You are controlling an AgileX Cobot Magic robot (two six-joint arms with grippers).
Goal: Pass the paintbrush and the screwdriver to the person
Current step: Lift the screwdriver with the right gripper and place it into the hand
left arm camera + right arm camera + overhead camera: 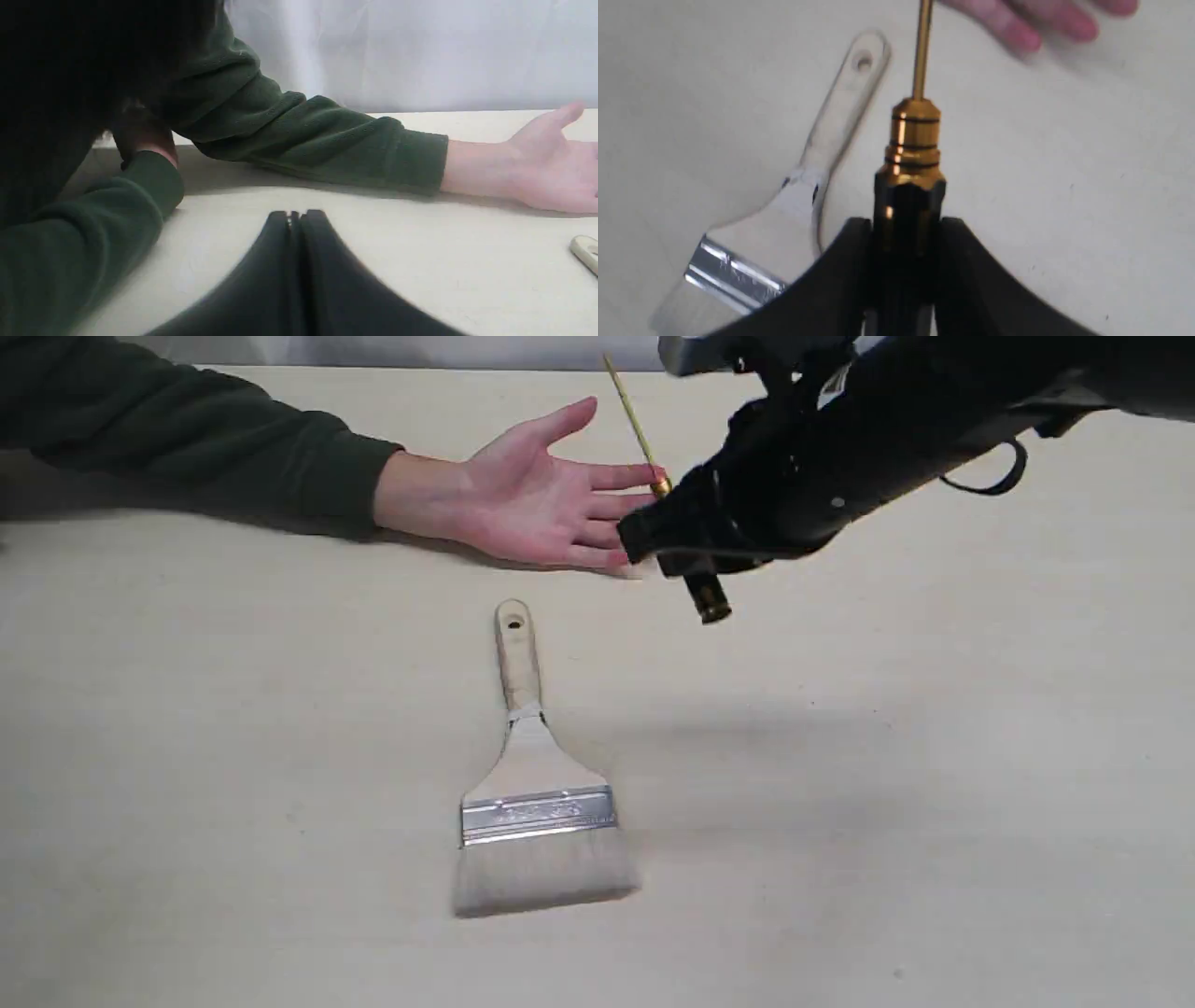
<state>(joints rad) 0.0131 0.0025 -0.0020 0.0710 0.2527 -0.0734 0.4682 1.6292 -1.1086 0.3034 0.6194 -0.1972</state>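
The paintbrush (pixel 537 784) lies flat on the counter (pixel 934 803), closest to the near edge and about midway between the left and right edges. Its whitish bristles face the near edge, and its pale handle with the hole points toward the far edge. No gripper touches it.

The left gripper (pixel 295 219) shows only in its own wrist view. It sits well above the counter with its two fingers pressed flat together and nothing between them. The tip of the brush handle is well off to one side of it.

Farther back, the right gripper (pixel 906 228) hangs above the counter. Its fingers (pixel 971 261) are clamped on either side of the black handle of the screwdriver (pixel 915 140). The gold collar and thin shaft stick out past the fingertips. In the exterior view the handle's ringed butt pokes out on the near side of the gripper. The shaft tilts upward and toward the far edge.

Just beside the gold collar are the fingertips of the person's hand (pixel 532 499). The hand rests open, palm up, near the far edge. I cannot tell whether the fingertips touch the screwdriver. The dark green sleeve (pixel 187 439) runs off toward the far left corner.
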